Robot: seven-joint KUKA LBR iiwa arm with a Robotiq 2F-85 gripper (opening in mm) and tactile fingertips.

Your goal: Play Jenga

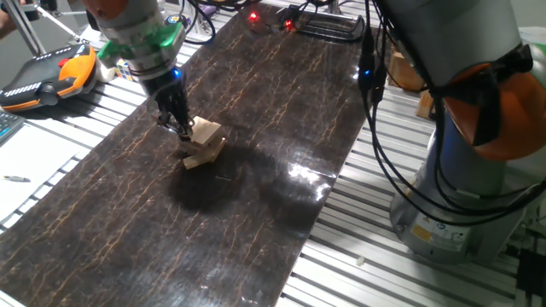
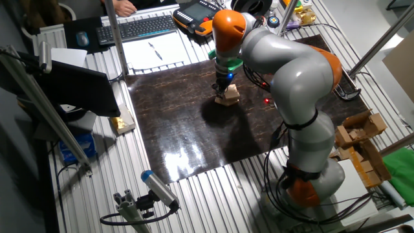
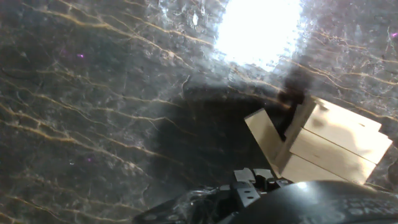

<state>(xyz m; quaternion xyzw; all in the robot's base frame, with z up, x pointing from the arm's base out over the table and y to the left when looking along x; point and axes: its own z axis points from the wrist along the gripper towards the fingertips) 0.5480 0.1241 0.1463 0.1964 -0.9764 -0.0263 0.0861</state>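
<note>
The Jenga stack (image 1: 205, 143) is a small low pile of pale wooden blocks on a dark veined mat (image 1: 273, 102), with its layers skewed. It also shows in the other fixed view (image 2: 228, 96) and at the right of the hand view (image 3: 333, 146), where one lower block (image 3: 264, 134) sticks out to the left at an angle. My gripper (image 1: 179, 128) points down at the stack's left top edge, with its fingers together and above the blocks. It also shows in the other fixed view (image 2: 223, 88). A dark fingertip (image 3: 292, 99) hovers above the blocks' edge. It holds nothing.
An orange and black pendant (image 1: 51, 75) lies beyond the mat's left side. A keyboard (image 2: 136, 27) and a paper with a pen (image 2: 155, 50) lie behind the mat. The arm's base (image 1: 452, 196) stands to the right, with cables (image 1: 375, 111). Wooden pieces (image 2: 359, 139) lie off the mat.
</note>
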